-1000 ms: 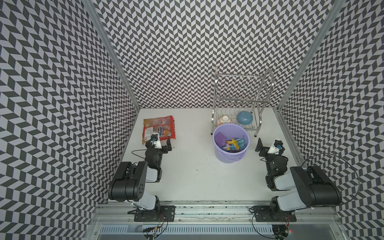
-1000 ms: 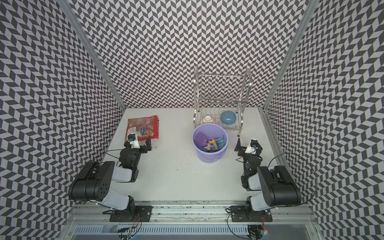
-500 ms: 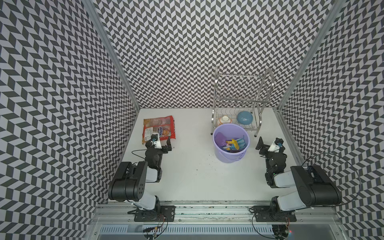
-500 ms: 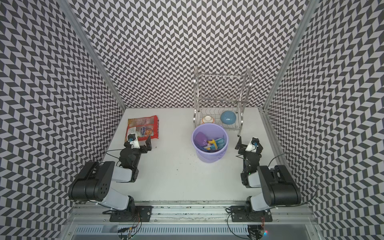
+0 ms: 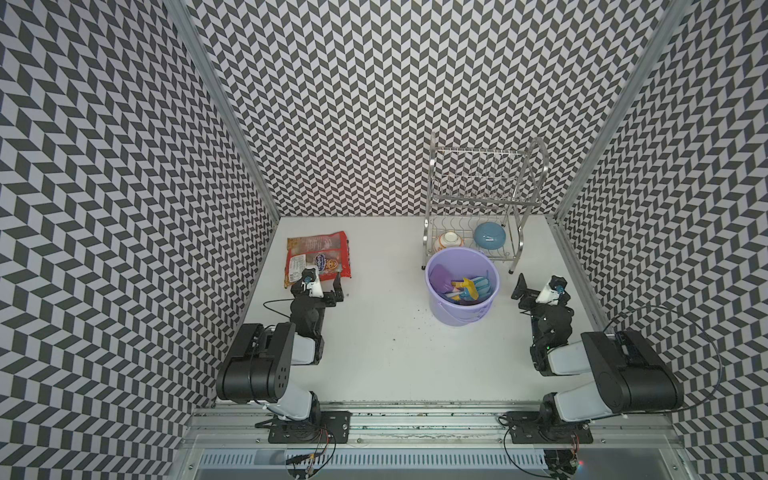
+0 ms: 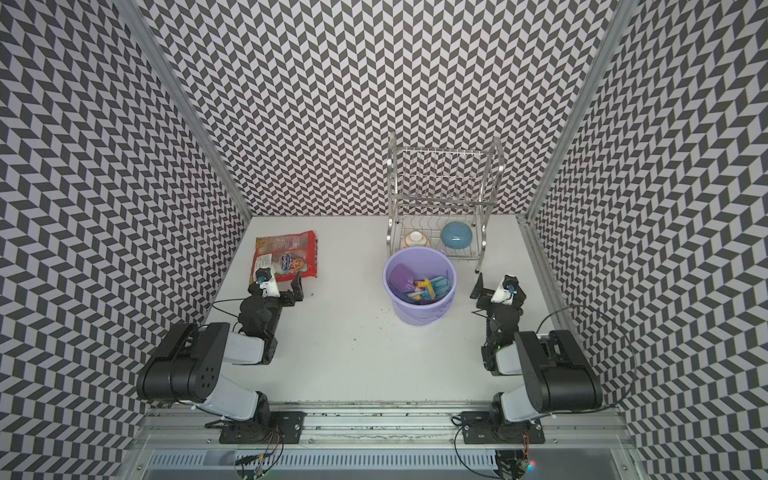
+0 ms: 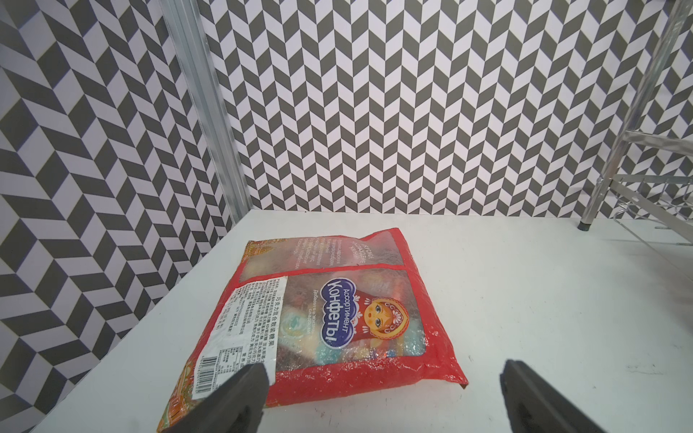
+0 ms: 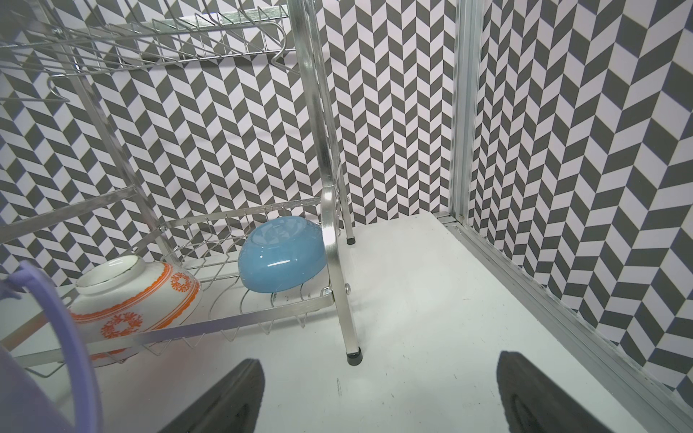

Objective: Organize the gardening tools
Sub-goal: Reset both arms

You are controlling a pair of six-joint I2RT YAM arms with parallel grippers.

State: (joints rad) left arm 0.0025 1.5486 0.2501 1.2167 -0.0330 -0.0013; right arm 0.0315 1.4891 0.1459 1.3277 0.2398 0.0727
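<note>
Top views both show your gardening tools (image 5: 465,287) piled inside the lavender bucket (image 5: 457,318). It's right of centre on the white table (image 5: 386,340), just on the near side of the wire rack (image 5: 478,199). The purple scoop (image 5: 440,276) leans on the bucket's left side with yellow and blue bits beside it; can't separate them all tbh. Your left gripper (image 5: 320,286) sits at the near edge of the red snack bag (image 5: 318,257), fingers spread wide, holding nothing. Over on the other side, your right gripper (image 5: 539,289) is just right of the bucket, fingers wide too, empty.
</note>
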